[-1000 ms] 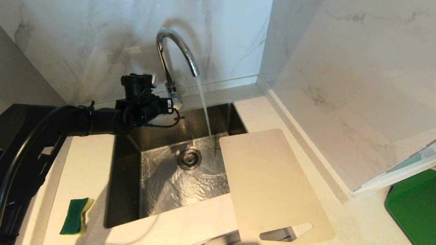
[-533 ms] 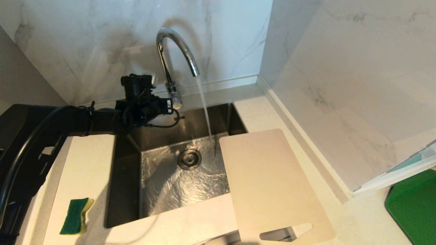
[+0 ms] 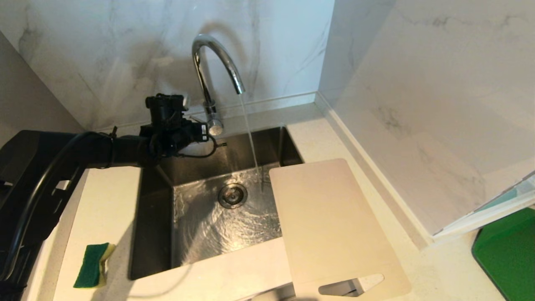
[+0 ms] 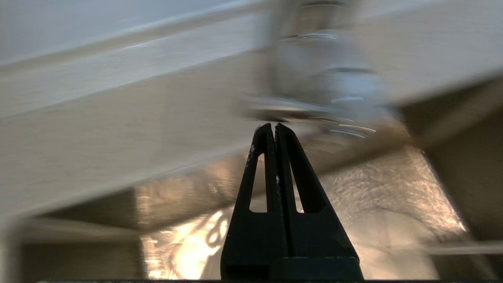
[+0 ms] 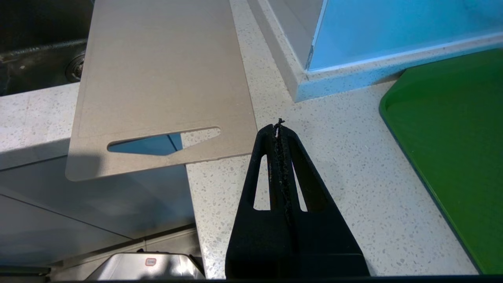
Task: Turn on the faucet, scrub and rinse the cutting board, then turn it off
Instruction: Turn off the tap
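A: On the counter's left, what lay there?
B: A sponge. Next, the left pincer, shut and empty, sat beside the faucet.
A: Rightward?
B: The cutting board bridged the sink; the right pincer hovered, closed.

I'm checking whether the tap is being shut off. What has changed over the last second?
The water stream from the faucet has thinned. The left claw, shut beside the faucet's base, has edged slightly leftward and down. The cutting board, sponge and sink lie as before; the right claw stays shut over the counter.
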`<state>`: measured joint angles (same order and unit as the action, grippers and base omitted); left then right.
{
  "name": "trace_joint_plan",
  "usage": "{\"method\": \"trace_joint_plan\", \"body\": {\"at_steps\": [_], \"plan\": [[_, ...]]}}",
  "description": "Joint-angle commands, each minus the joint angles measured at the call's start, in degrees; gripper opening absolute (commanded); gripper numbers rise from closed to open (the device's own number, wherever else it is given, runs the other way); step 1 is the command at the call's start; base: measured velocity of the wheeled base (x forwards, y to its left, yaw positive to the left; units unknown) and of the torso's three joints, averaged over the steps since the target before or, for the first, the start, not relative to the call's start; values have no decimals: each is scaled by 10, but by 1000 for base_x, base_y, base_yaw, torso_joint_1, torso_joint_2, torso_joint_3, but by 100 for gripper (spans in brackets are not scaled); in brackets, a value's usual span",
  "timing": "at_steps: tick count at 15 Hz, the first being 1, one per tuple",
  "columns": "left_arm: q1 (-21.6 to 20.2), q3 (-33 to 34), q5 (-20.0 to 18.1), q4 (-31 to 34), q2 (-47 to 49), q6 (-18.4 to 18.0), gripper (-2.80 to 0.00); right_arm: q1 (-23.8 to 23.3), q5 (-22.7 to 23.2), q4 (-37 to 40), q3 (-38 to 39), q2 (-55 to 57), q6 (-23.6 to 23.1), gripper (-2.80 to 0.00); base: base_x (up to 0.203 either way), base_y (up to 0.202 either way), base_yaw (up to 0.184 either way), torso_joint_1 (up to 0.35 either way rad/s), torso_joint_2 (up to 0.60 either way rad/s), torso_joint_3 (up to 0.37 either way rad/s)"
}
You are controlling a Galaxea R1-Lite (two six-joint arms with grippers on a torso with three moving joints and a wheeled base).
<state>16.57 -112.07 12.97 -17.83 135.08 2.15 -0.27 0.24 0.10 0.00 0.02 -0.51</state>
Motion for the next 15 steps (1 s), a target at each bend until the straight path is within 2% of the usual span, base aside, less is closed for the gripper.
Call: {"method": "trace_joint_plan", "body": {"at_steps": [1, 10, 15], "plan": [[-4, -2, -5, -9, 8, -1, -280, 0, 0, 0, 0, 0, 0, -280, 0, 0, 0, 0, 0, 0], [-6, -1, -10, -19, 6, 0, -280, 0, 0, 0, 0, 0, 0, -280, 0, 0, 0, 0, 0, 0], [-4, 4, -12, -12, -6, 15, -280, 0, 0, 0, 0, 0, 0, -280, 0, 0, 0, 0, 0, 0]]}}
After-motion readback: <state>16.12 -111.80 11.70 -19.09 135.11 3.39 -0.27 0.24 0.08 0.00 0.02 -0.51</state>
